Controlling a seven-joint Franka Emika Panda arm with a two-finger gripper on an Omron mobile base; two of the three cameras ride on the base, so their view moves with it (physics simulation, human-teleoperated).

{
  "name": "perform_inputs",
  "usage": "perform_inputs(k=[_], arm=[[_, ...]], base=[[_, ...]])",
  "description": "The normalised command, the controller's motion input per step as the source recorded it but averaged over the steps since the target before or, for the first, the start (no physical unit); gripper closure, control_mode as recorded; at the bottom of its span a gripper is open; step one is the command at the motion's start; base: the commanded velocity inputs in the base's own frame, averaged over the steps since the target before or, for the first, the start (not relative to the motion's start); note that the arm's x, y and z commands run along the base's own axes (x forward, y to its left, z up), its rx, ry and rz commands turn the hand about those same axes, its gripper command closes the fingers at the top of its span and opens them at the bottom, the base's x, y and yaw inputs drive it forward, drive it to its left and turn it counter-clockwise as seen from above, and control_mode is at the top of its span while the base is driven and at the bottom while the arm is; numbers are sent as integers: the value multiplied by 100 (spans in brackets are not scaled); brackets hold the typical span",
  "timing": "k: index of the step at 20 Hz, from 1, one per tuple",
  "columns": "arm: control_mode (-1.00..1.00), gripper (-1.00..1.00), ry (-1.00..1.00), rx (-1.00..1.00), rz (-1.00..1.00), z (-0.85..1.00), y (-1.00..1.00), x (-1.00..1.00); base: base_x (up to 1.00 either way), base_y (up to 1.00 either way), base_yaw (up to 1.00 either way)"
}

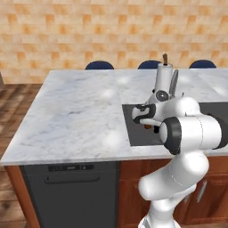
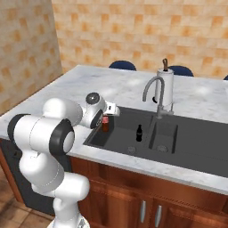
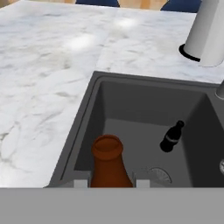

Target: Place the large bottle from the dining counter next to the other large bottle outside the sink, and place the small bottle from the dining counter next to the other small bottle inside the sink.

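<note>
My gripper (image 3: 110, 183) is low over the left end of the dark grey sink (image 3: 131, 100), shut on the small brown bottle (image 3: 107, 159) with a reddish top; one fingertip stands on each side of its neck. From the right base view the gripper (image 2: 106, 116) holds this bottle (image 2: 105, 124) upright close to the sink's (image 2: 196, 138) left wall. The other small bottle (image 2: 139, 132), dark with a pale label, stands upright mid-basin (image 3: 172, 136), to the right of the held one. In the left base view the gripper (image 1: 147, 124) hangs over the sink (image 1: 133, 133). The tall pink bottle and the squat brown bottle are out of view.
A curved metal faucet (image 2: 153, 91) rises behind the basin, with a white paper-towel roll (image 2: 165, 87) beside it on the marble counter (image 1: 80, 111). Dark blue stools (image 1: 99, 65) line the far side. A round drain (image 3: 158, 175) lies near the held bottle.
</note>
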Motion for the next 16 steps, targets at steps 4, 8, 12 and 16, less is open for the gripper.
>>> perform_inputs(k=[4,8,12,16], arm=[[100,100,0,0,0,0,0,0],[100,100,0,0,0,0,0,0],[100,100,0,0,0,0,0,0],[100,100,0,0,0,0,0,0]], base=[[36,0,0],[32,0,0],[25,0,0],[10,0,0]])
